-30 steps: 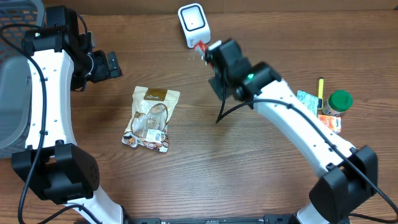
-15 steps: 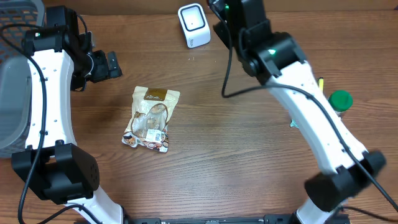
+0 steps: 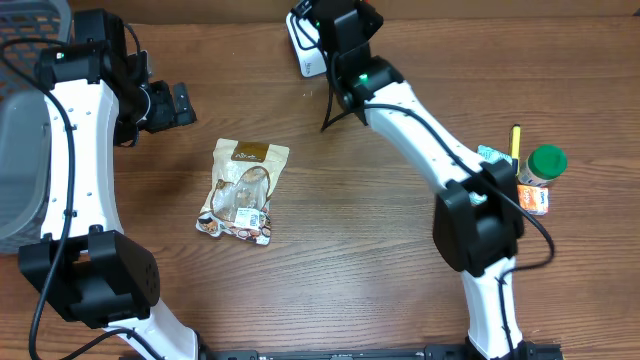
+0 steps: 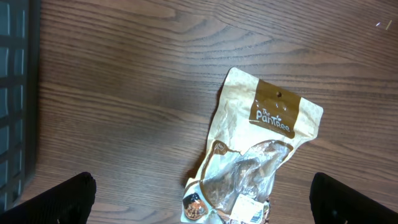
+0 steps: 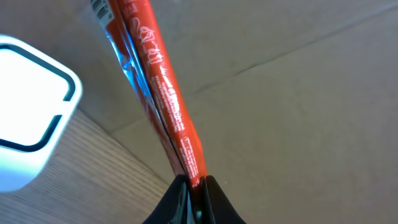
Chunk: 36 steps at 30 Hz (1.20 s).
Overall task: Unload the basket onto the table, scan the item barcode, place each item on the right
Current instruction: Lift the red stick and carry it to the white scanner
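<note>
A thin red packet (image 5: 163, 93) is pinched edge-on in my right gripper (image 5: 194, 182), which is shut on its lower end. A bit of black-and-white print shows at the packet's top end. The packet hangs just right of the white scanner (image 5: 28, 134). In the overhead view the right arm's wrist (image 3: 343, 35) covers most of the scanner (image 3: 301, 56), hiding the packet. My left gripper (image 4: 202, 202) is open, high above a tan snack bag (image 4: 264, 149) that lies flat on the table (image 3: 243, 190).
A green-lidded jar (image 3: 546, 164), a yellow pen (image 3: 516, 139) and small packets (image 3: 492, 156) sit at the right edge. A grey basket (image 3: 18, 150) stands at the far left. A cardboard wall (image 5: 298, 81) rises behind the scanner.
The right arm has swung from mid-table up and back to the scanner, carrying the red packet. The left arm and the snack bag have not moved.
</note>
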### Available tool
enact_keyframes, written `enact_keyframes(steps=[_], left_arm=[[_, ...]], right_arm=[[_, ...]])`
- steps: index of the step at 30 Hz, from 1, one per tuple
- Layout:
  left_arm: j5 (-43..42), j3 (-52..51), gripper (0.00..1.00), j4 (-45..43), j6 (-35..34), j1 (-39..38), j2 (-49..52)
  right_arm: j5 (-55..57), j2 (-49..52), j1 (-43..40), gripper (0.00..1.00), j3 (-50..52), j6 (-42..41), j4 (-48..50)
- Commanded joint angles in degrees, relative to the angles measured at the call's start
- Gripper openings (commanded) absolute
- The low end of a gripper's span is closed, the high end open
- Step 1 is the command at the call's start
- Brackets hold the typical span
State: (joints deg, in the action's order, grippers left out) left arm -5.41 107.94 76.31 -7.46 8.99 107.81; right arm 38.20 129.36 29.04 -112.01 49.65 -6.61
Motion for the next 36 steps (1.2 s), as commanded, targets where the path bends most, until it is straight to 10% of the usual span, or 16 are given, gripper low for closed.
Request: enact_keyframes(steps=[1,36], left_arm=[[-0.39,-0.11,1.00,-0.11,0.66,-0.44,-0.26],[-0.39,-0.11,1.00,-0.09,0.66,-0.44,-0.26]], right_arm=[[4.26,3.67,-0.48,0.09,-0.46,6.19,3.80],[4.28,16.65,0.83,0.08,-0.46,9.44,13.25]])
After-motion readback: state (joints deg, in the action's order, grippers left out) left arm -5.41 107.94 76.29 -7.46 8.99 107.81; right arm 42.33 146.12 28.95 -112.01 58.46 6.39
